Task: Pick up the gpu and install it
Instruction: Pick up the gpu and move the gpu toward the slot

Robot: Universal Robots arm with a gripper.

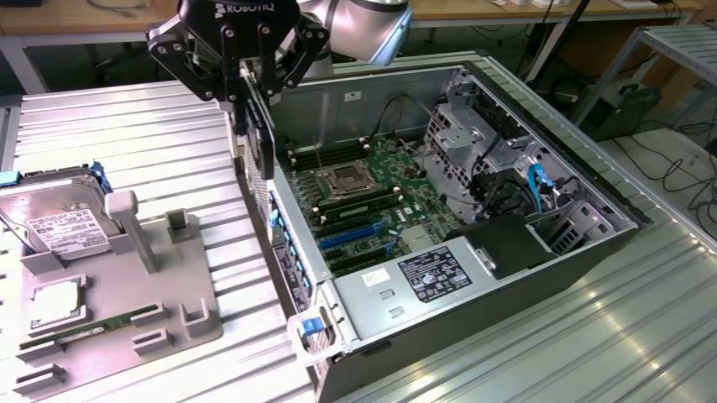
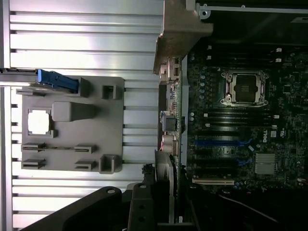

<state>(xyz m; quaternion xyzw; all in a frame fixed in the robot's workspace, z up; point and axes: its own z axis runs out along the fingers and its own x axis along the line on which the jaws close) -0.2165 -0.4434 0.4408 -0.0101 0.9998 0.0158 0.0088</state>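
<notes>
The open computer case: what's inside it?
A green motherboard with an empty processor socket, blue slots, a labelled power supply and blue cables. Whatever lies beneath the power supply is covered.

The gpu (image 1: pixel 262 138) hangs over the computer case (image 1: pixel 336 109) rim.

Your gripper (image 2: pixel 166 204) is clamped on the gpu (image 2: pixel 170 175), seen edge-on, hanging between the grey tray (image 2: pixel 91 132) on the ribbed table (image 2: pixel 82 38) and the motherboard (image 2: pixel 240 120), with its open CPU socket (image 2: pixel 244 88) and blue slots (image 2: pixel 219 143).
</notes>
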